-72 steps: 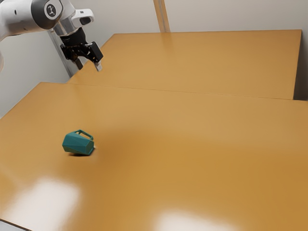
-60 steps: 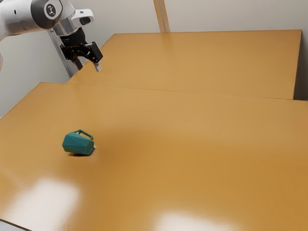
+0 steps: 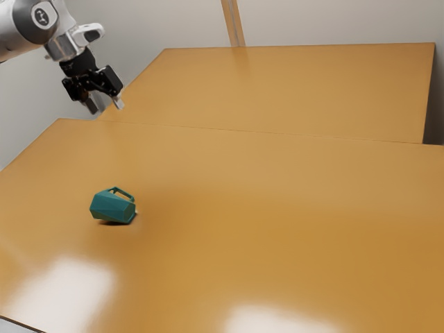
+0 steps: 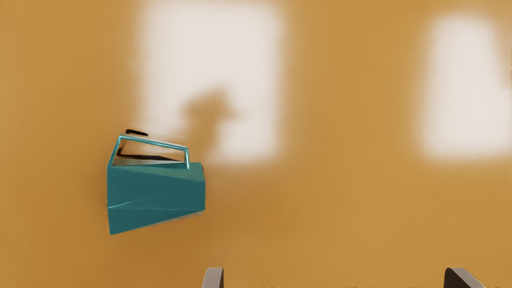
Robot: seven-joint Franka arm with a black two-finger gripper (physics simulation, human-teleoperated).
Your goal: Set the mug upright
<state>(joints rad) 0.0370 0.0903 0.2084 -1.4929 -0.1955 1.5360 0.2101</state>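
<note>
Black pincer has shifted; faceted teal mug lies sideways.

So in the exterior view my arm gets chopped off by the picture's edge, and the table runs out of frame too. Whatever side the mug is lying on is hidden under it. In my wrist view my fingers are cut off behind the tips, and the dark shape in the glare is too blurry to make out.

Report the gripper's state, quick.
Gripper: open, fingers wide apart, holding nothing; the mug lies on its side, untouched.
</note>
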